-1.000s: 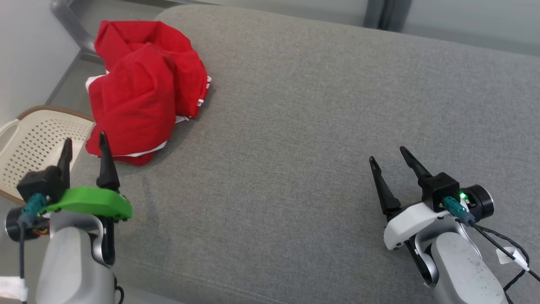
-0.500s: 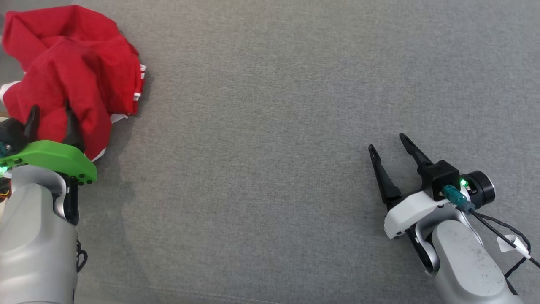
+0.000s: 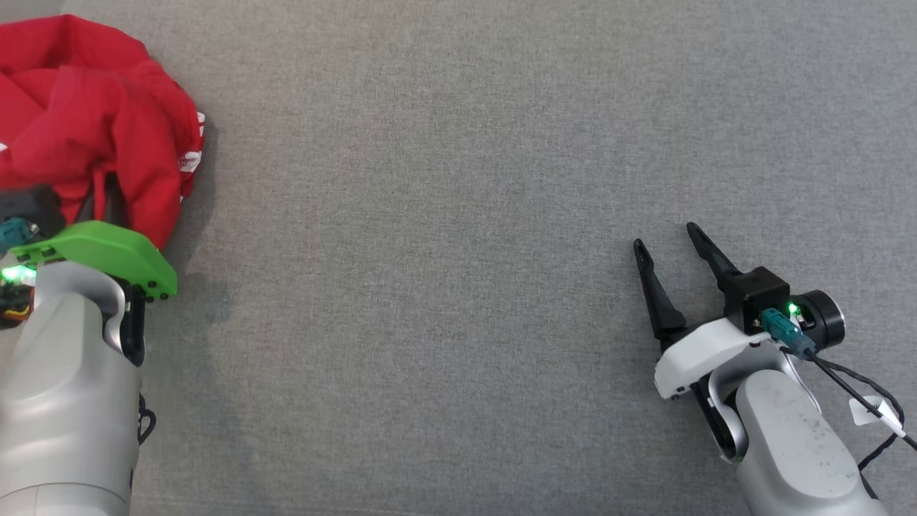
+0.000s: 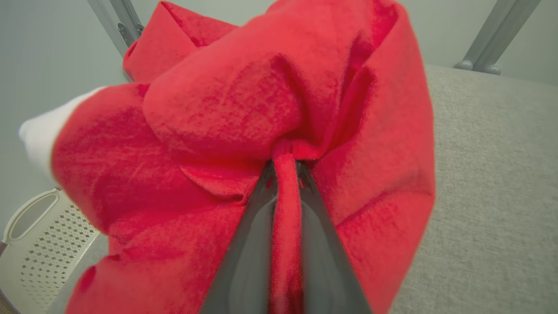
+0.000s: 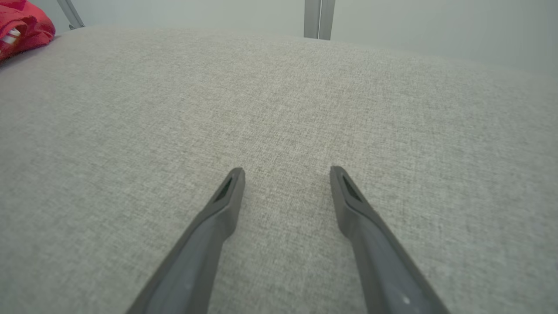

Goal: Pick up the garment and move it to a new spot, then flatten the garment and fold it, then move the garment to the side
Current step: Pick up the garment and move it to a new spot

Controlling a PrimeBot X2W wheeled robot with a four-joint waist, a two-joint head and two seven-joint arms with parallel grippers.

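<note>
Nearest you on the right, your right gripper (image 3: 665, 236) sits low over the bare grey cushion (image 3: 458, 215), its 2 dark fingers spread wide with nothing between them. At the near left, under its green wrist cover, your left gripper (image 4: 285, 168) is closed to a narrow gap on the garment (image 3: 93, 122). In the left wrist view a pinched ridge of red cloth runs between the 2 fingers right up to their tips, and the fabric puckers into folds just past them. The garment lies crumpled in a heap at the left edge of the cushion, well apart from your right gripper, with a little white trim showing on its right side. You cannot tell whether the heap is resting fully on the cushion or is partly raised. Left of the cushion and lower stands a pale perforated basket (image 4: 39, 244). Farthest off, grey metal posts (image 5: 319, 17) rise against a pale wall.
</note>
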